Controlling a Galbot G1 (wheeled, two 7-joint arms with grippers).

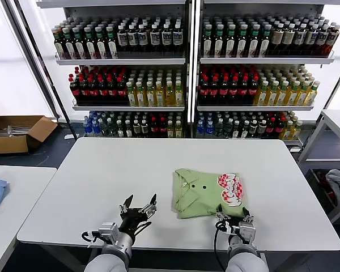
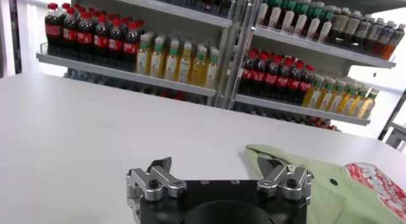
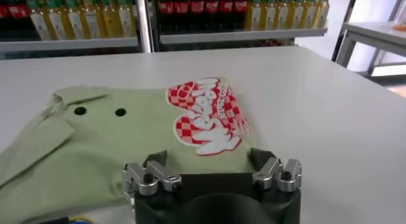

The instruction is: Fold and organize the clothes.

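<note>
Head view: light green folded cotton polo shirt [image 1: 207, 192] lies at table's [image 1: 102, 187] five o'clock; soft, limp, I'd pinch an edge. Right gripper [image 1: 233, 218] apart at its hem, left gripper [image 1: 138, 207] apart, idle

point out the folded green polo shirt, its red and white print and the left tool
folded light green polo shirt [image 1: 194, 195], head view, plain cloth below collar
red-and-white printed graphic [image 3: 208, 115], right wrist view, print's middle
left tool [image 1: 139, 208], head view, between its fingertips
</note>
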